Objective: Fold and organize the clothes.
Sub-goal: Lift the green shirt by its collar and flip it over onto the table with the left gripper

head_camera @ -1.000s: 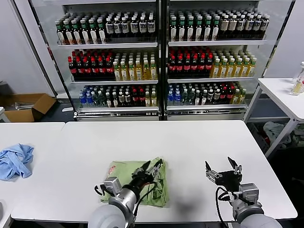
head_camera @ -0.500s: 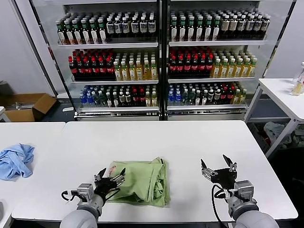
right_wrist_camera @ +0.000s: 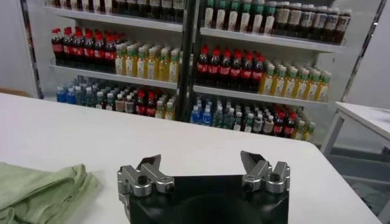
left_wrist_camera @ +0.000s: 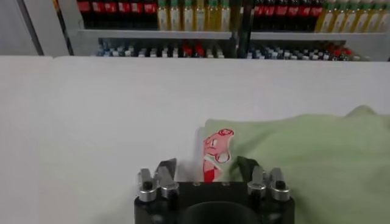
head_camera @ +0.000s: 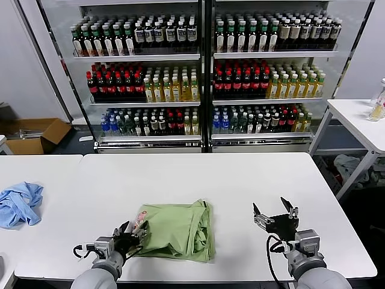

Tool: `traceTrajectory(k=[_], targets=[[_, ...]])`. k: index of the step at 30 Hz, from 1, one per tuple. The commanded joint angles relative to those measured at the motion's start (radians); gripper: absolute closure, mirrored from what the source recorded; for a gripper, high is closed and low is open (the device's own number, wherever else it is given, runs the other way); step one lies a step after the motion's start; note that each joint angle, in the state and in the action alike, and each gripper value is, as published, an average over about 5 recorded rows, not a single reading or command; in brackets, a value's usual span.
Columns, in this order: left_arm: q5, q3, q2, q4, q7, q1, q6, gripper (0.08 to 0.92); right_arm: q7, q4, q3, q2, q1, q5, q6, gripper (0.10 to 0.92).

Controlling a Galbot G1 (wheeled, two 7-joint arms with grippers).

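Note:
The light green polo shirt (head_camera: 177, 230) lies folded in a bundle on the white table (head_camera: 210, 180) near its front edge, its red-and-white print (head_camera: 142, 217) at the left corner. It also shows in the left wrist view (left_wrist_camera: 304, 158) and the right wrist view (right_wrist_camera: 36, 185). My left gripper (head_camera: 133, 232) is open at the shirt's left edge, one finger on each side of the print (left_wrist_camera: 216, 149), holding nothing. My right gripper (head_camera: 274, 212) is open and empty above the table, to the right of the shirt.
A crumpled light blue cloth (head_camera: 19, 203) lies on the neighbouring table at the left. Shelves of bottles (head_camera: 204, 78) stand behind the table. A cardboard box (head_camera: 36, 133) sits on the floor at far left. Another white table (head_camera: 361, 120) stands at right.
My left gripper has drawn back off the shirt to its left edge and lowered towards the table's front. My right gripper has shifted slightly left, still open.

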Motion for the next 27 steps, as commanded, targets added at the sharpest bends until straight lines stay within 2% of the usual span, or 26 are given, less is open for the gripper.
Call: traceTrajectory(k=[1, 11, 16, 20, 23, 27], targets=[[-0.068, -0.018, 0.006, 0.028, 0.016, 0.007, 0.009, 0.414, 0.0, 0.001, -0.001, -0.001, 0.0, 0.0, 0.0, 0.203], [-0.086, -0.017, 0.0, 0.019, 0.035, 0.001, -0.023, 0.7, 0.0, 0.004, -0.001, -0.001, -0.002, 0.0, 0.0, 0.203], [-0.18, -0.079, 0.011, -0.04, 0.038, 0.005, -0.045, 0.844, 0.0, 0.006, 0.0, 0.0, -0.001, 0.0, 0.0, 0.203], [-0.348, -0.222, 0.054, -0.137, 0.043, 0.042, -0.068, 0.902, 0.0, 0.002, -0.006, 0.005, 0.004, -0.002, 0.0, 0.203], [-0.513, -0.393, 0.091, -0.188, 0.033, 0.079, -0.017, 0.905, -0.001, -0.001, -0.012, 0.008, 0.008, -0.003, 0.0, 0.203], [-0.733, -0.63, 0.151, -0.193, -0.009, 0.114, 0.029, 0.905, -0.004, -0.006, -0.01, 0.006, 0.013, -0.002, 0.001, 0.203]])
